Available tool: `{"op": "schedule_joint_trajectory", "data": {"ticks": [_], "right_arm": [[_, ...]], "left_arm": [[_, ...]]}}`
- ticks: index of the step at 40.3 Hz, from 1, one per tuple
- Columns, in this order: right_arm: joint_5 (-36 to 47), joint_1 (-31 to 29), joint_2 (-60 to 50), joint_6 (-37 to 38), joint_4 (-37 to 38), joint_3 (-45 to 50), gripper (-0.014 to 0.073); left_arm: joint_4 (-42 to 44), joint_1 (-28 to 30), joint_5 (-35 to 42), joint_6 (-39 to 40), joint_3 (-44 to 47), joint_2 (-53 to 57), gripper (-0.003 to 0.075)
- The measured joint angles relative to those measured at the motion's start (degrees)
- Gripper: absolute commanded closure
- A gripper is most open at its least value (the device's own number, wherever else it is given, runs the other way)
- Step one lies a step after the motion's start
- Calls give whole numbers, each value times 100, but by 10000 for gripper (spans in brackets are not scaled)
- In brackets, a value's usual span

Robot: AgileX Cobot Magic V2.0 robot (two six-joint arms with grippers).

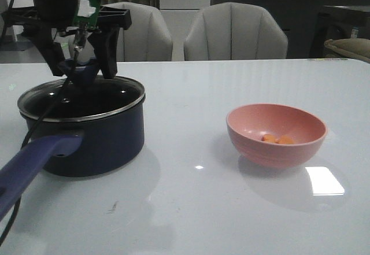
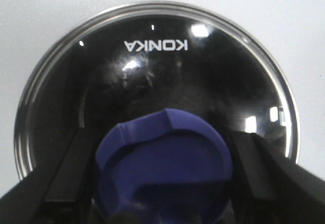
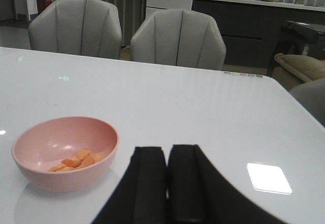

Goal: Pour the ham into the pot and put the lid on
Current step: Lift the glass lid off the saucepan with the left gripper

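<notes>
- The lid (image 2: 152, 71) sits on the pot (image 1: 95, 130) near the counter's (image 1: 191, 209) left edge, and the left hand (image 1: 81, 55) is clamped on its purple-blue knob (image 2: 162, 168), one finger on each side.
- Glass with a metal rim is likely stiff, fairly heavy and breakable (set it down flat, not dropped); the flared knob is the natural hold.
- The ham (image 3: 76, 160) lies in the pink bowl (image 1: 277, 135), well apart toward the counter's right side.
- The chunks look light and loose; they should slide out when the bowl is tipped by its rim.
- The right hand (image 3: 166, 183) is pressed together on nothing, near the bowl.
</notes>
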State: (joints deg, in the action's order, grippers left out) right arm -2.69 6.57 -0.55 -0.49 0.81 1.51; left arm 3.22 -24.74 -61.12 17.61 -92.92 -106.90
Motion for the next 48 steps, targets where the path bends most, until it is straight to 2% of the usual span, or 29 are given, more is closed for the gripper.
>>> {"op": "schedule_joint_trajectory", "data": {"ticks": [8,18,24,32,39,48], "right_arm": [[0,0,0,0,0,0,448],[0,0,0,0,0,0,448],[0,0,0,0,0,0,448],[0,0,0,0,0,0,448],[0,0,0,0,0,0,448],[0,0,0,0,0,0,448]], "left_arm": [[0,0,0,-43,-263,160,369],[59,134,-340,-623,-291,634,369],[143,735,-393,-881,-67,934,369],[165,1972,-224,-1289,546,1257,369],[-443,3027,86,-1959,1035,1283,369],[-805,3408,1287,-2271,2093,1283,369]]}}
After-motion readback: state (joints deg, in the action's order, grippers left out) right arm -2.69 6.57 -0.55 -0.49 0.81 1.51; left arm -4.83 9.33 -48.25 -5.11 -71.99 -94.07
